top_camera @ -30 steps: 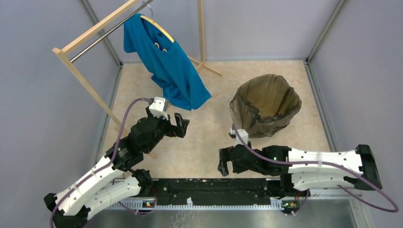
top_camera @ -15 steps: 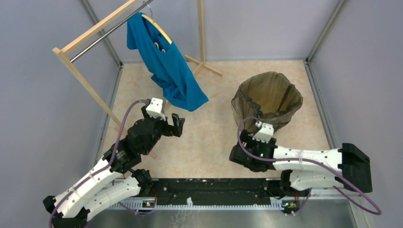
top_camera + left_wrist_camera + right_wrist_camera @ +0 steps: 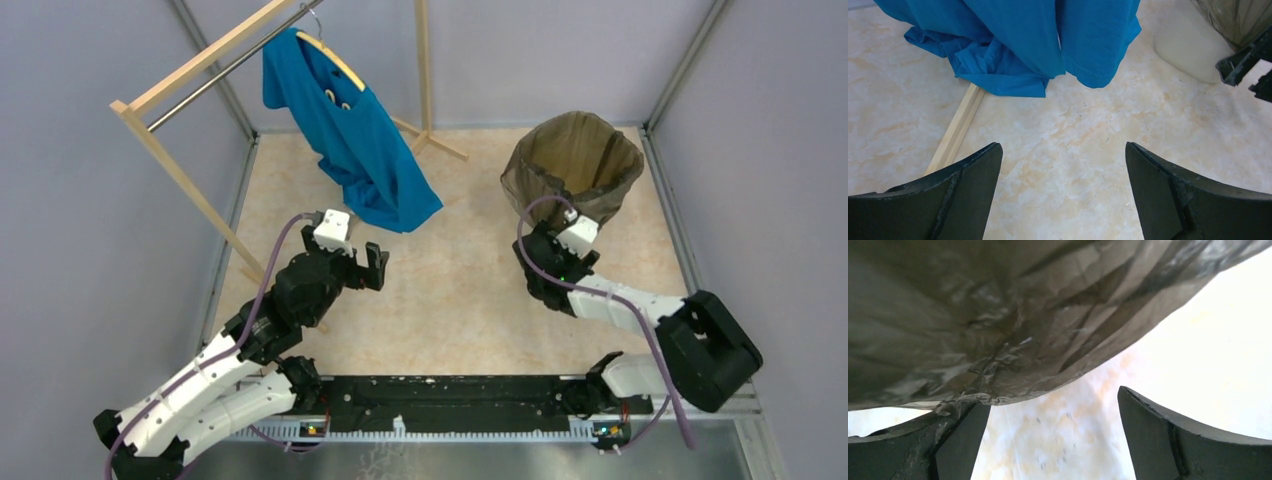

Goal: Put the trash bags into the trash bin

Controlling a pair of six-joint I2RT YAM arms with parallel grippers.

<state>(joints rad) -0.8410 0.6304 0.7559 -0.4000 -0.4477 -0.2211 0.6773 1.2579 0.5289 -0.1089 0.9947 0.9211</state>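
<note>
The trash bag (image 3: 572, 158), thin, dark brown and see-through, lines the trash bin and folds down over its rim at the far right of the floor. The bin's cream lower wall (image 3: 1188, 55) shows in the left wrist view. My right gripper (image 3: 540, 252) is open at the bin's near side, under the bag's overhang. In its own view the bag (image 3: 998, 315) fills the top, and its hem lies on the left finger (image 3: 955, 440). My left gripper (image 3: 366, 264) is open over bare floor, left of the bin, with nothing between its fingers (image 3: 973, 190).
A blue shirt (image 3: 355, 140) hangs from a wooden clothes rack (image 3: 170, 165) at the far left, its hem hanging free above the floor (image 3: 998, 70), over a rack foot (image 3: 955, 132). Grey walls close in the marbled floor on three sides.
The right arm swung from pointing left by its base up to the bin's near side. The bin with its bag has shifted toward the far right corner. The left arm barely moved.
</note>
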